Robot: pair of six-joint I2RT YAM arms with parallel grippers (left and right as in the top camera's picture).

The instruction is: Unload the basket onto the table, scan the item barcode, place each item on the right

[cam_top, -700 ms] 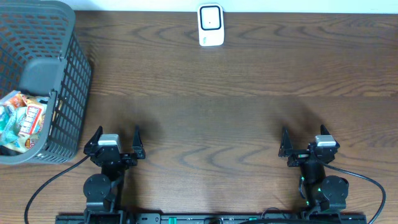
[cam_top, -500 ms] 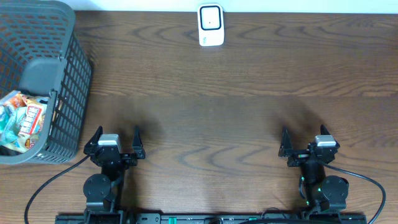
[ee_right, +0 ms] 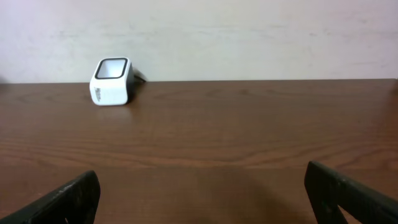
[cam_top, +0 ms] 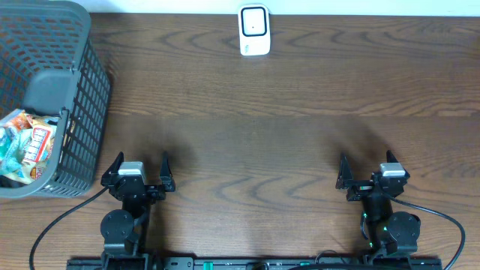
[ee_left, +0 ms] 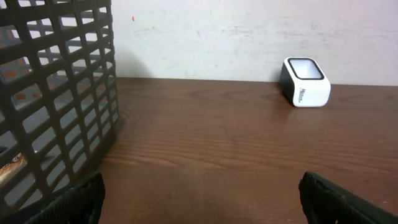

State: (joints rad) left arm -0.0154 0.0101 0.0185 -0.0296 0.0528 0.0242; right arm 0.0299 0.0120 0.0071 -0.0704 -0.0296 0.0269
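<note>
Over on the left side of the wooden table (cam_top: 300, 120), a dark grey mesh basket (cam_top: 94, 97) is parked, partly cut off by the frame edge. The stuff to be scanned is all sat in there: a bunch of colourful snack packets (cam_top: 22, 146) is piled at the basket's near end, right up against its wall. The labels can't really be read, and no barcode can be made out from above. A flat grey piece is also seen inside the basket, just behind the packets, but what it is can't be told. Through the mesh, only a sliver of 1 packet is caught by the left wrist camera.

At the far edge, roughly in the middle, the white scanner (cam_top: 254, 31) is stood on its own, well apart from the basket, with its dark-rimmed window tilted upward.

The 2 claws are found at the near edge. The left gripper (cam_top: 142, 163) is spread wide with nothing between its fingers, near the basket's near corner. The right gripper (cam_top: 366, 165) is likewise spread wide, and nothing is held by it.
</note>
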